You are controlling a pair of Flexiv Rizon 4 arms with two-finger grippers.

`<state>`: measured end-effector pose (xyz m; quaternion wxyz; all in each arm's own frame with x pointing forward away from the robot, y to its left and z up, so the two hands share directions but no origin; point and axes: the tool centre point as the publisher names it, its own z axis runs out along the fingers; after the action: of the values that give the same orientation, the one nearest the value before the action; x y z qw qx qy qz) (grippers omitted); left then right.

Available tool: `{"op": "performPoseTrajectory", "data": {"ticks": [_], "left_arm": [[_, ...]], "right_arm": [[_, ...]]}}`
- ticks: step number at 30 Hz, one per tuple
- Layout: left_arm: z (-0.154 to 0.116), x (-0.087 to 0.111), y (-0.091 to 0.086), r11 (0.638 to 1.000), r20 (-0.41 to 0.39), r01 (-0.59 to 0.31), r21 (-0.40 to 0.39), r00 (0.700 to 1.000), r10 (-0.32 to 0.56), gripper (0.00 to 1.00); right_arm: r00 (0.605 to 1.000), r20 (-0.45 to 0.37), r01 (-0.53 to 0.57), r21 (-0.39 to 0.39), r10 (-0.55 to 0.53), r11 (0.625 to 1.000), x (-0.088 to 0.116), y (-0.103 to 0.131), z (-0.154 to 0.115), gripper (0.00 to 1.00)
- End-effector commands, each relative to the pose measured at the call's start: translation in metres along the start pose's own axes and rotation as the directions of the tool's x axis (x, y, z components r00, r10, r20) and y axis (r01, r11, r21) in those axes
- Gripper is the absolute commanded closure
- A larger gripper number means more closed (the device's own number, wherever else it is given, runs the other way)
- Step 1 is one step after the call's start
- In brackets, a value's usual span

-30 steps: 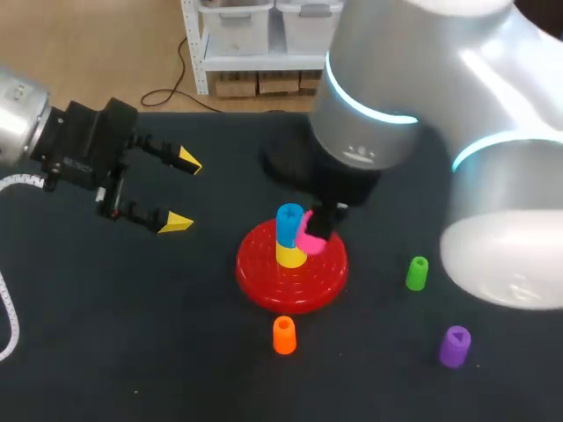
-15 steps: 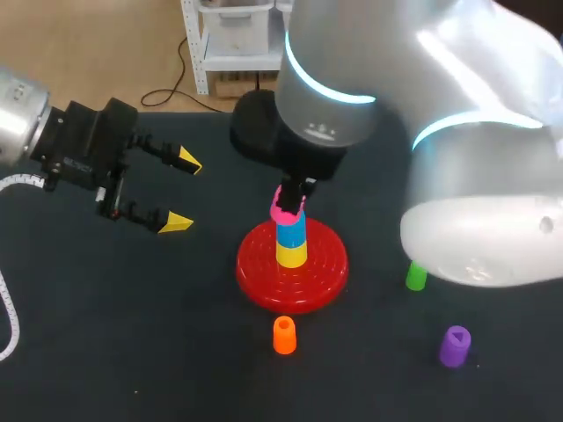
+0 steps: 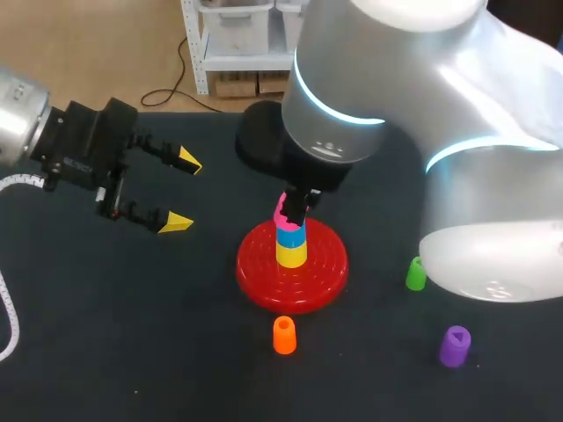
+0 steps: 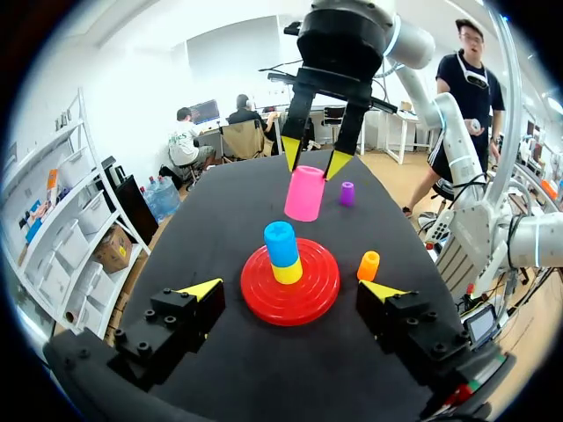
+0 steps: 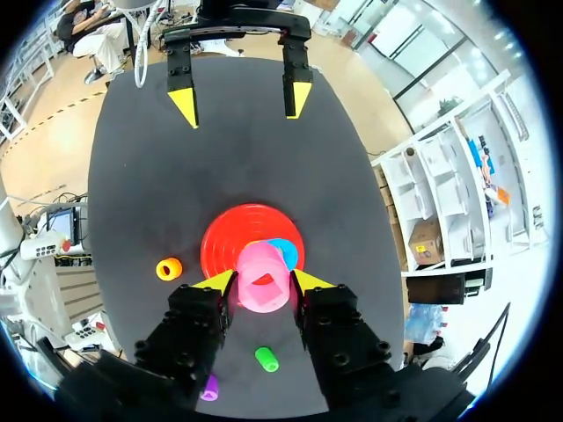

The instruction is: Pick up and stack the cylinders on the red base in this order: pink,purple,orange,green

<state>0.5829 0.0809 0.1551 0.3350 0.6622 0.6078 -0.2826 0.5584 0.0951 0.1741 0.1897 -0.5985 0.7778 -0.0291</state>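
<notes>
**Pose.** The right arm came in from the right and reached past the middle of the table. The right gripper (image 4: 314,163) pointed down, its yellow tips clamped on the upper sides of the pink cylinder (image 4: 305,193). The cylinder hung slightly tilted just above the stack on the red base (image 3: 264,281). In the left wrist view it was clear of the blue cylinder (image 3: 290,236), which sat on the yellow cylinder (image 3: 291,254) at the base's centre. The left gripper (image 3: 180,191) was held over the left part of the table, well apart from the base, with its fingers spread wide and nothing between them.

**Change.** One second earlier the pink cylinder had been in the air, a little to the right of the stack's top. Half a second earlier it had already been moved to the top of the blue cylinder. Since then the right arm had shifted a little to the right, uncovering more of the green cylinder (image 3: 416,273). The left gripper had not moved.

**Count.** There were six cylinders, one of each colour. The orange cylinder (image 3: 284,334) stood just in front of the base, the green one to the base's right, and the purple cylinder (image 3: 455,345) nearer the front right. There was also one base and two grippers.
</notes>
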Motion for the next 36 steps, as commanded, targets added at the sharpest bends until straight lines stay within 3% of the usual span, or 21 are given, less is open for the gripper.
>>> {"op": "performPoseTrajectory", "data": {"ticks": [1,10,17,27,36], "left_arm": [[0.000,0.002,0.000,1.000,0.005,-0.003,-0.002,1.000,0.003,0.00],[0.000,0.002,0.000,1.000,0.005,-0.003,-0.002,1.000,0.003,0.00],[0.000,0.002,0.000,1.000,0.005,-0.003,-0.002,1.000,0.003,0.00],[0.000,0.002,0.000,1.000,0.005,-0.003,-0.002,1.000,0.003,0.00],[0.000,0.002,0.000,1.000,0.005,-0.003,-0.002,1.000,0.003,0.00]], "right_arm": [[1.000,0.004,-0.002,0.005,0.002,1.000,0.001,0.001,0.000,1.00],[1.000,0.004,-0.002,0.005,0.002,1.000,0.001,0.001,0.000,1.00],[0.994,-0.105,-0.033,0.014,0.034,0.999,-0.011,-0.014,0.016,1.00],[0.984,-0.155,-0.099,-0.037,0.092,0.994,-0.024,-0.029,0.023,1.00],[0.981,-0.160,-0.115,-0.043,0.106,0.992,-0.024,-0.035,0.025,1.00]]}}
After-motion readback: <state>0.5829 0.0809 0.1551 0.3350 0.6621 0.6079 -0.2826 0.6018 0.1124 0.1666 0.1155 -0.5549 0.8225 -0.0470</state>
